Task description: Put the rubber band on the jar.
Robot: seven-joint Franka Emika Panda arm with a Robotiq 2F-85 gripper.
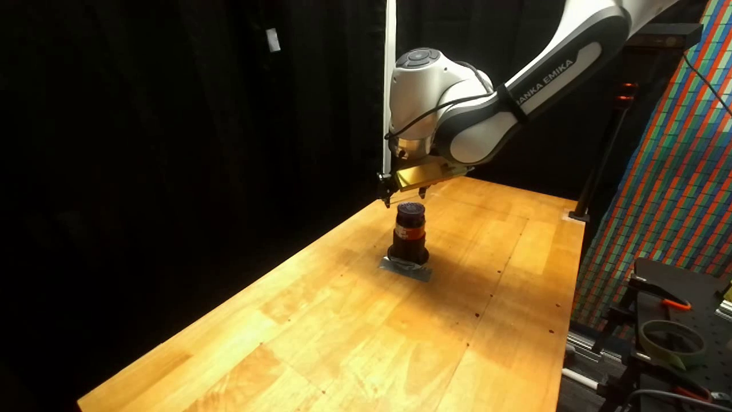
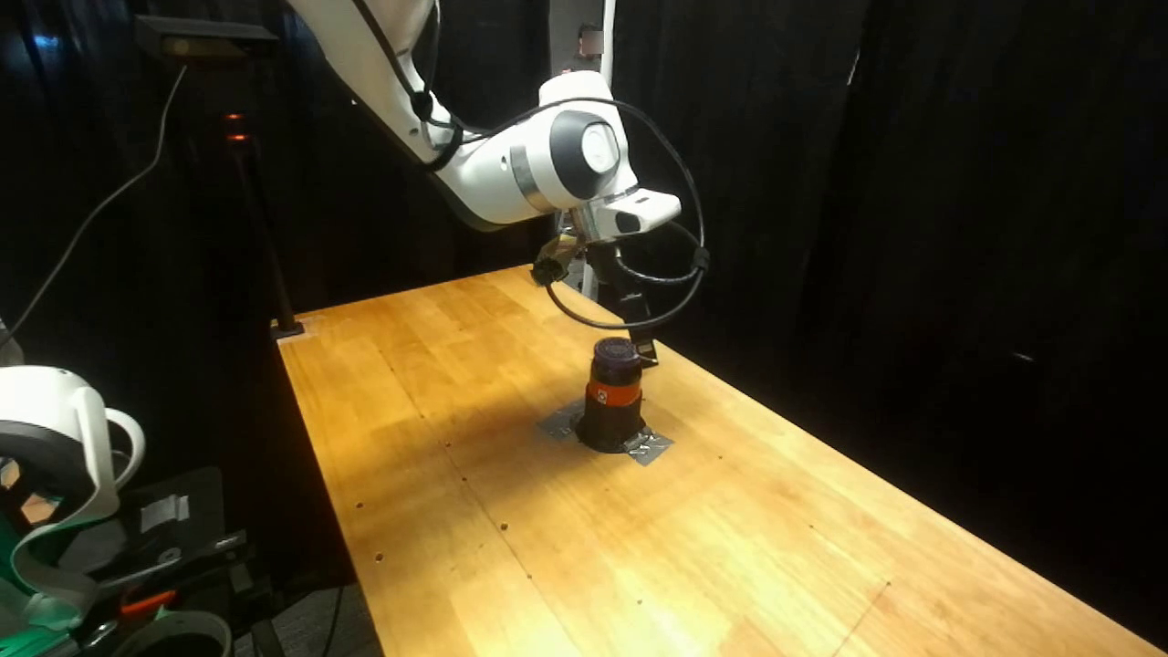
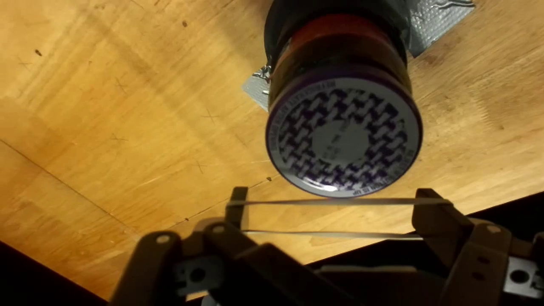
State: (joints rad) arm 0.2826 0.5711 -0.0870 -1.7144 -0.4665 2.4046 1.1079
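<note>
The hand point(image 3: 333, 212) stands wide, its two fingers point(image 3: 437, 225) well apart, with a rubber band point(image 3: 335, 202) looped around them and stretched into two nearly parallel strands across the gap. The jar point(image 1: 410, 232) is upright on the wooden table point(image 1: 320, 320), its lower part seated in a black holder point(image 2: 610, 427) stuck down with silver duct tape point(image 2: 650, 448). An orange-red label point(image 2: 614, 394) shows above the holder, and a dark purple lid point(image 3: 344, 140) covers the top; the wrist view shows its woven purple-and-white pattern, ringed with lettering.

In that wrist view the lid lies just past the fingertips, roughly centred on the span between them. Both strands run on the same side of the lid. The closer one passes right along its rim, and whether the two touch cannot be told. In an exterior view the hand hangs on the jar's far side, its fingertips point(image 1: 422, 193) near the top of the lid. In an exterior view a fingertip point(image 2: 647, 354) appears right beside the lid, and contact or gap is unclear there too. The Franka arm point(image 2: 511, 173) reaches in over the table.
</note>
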